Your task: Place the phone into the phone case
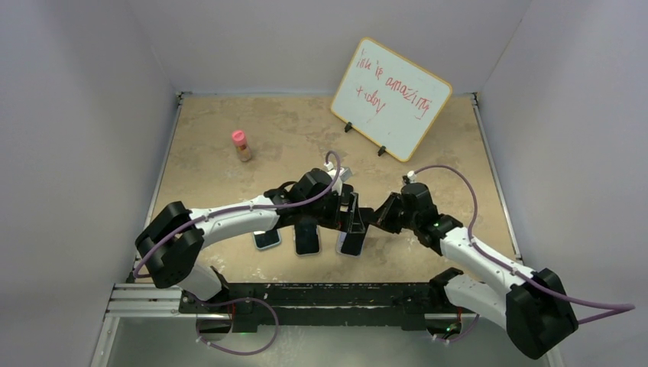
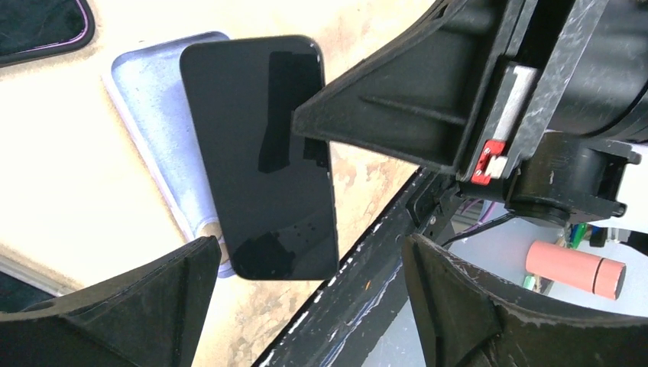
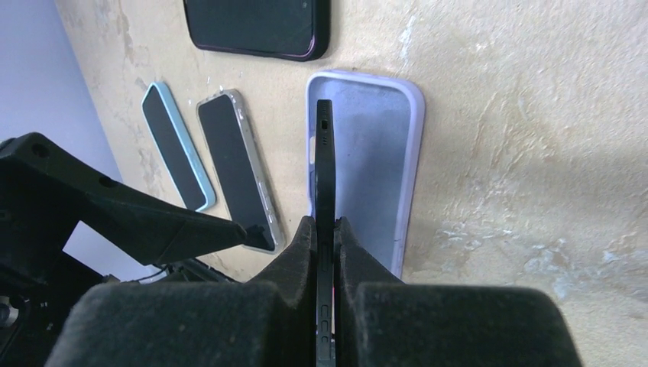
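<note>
The black phone [image 3: 324, 164] is held tilted over the open lavender phone case [image 3: 378, 153], which lies flat on the table. My right gripper [image 3: 325, 229] is shut on the phone's edge. In the left wrist view the phone's dark screen [image 2: 260, 153] covers part of the case [image 2: 149, 107], with a right fingertip [image 2: 382, 115] against it. My left gripper [image 2: 306, 306] is open and empty, its jaws wide apart on either side of the phone's near end and not touching it. In the top view both grippers meet at the phone [image 1: 353, 225].
Two other phones [image 1: 267, 238] [image 1: 307, 238] lie left of the case, and a dark-cased phone [image 3: 260, 23] lies nearby. A pink-capped bottle [image 1: 242, 145] and a whiteboard [image 1: 391, 99] stand at the back. The table's front rail [image 2: 367, 267] is close by.
</note>
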{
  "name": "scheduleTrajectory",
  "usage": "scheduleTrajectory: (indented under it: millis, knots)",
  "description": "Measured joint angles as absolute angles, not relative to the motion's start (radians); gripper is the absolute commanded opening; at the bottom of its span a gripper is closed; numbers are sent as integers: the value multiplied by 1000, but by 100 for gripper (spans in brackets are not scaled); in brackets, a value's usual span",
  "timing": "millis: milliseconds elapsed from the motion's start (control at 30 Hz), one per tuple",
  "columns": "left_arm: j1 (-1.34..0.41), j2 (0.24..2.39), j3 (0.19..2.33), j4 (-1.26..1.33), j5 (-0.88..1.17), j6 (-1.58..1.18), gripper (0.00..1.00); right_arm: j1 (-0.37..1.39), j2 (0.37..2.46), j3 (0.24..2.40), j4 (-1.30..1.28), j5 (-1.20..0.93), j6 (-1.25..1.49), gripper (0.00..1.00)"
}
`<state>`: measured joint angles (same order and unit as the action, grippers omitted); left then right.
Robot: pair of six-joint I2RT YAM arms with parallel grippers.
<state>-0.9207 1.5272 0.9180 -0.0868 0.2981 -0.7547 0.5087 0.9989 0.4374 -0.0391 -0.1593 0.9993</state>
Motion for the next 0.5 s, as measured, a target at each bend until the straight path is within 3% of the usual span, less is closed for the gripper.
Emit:
scheduleTrajectory:
  millis: [167, 500]
  knots:
    - [-900, 1525, 899, -92, 299, -735, 87, 446, 1032, 437, -19, -215, 967, 0]
    - [-866, 1525, 833, -32, 316, -709, 69, 425, 1160, 439, 104, -345, 889, 0]
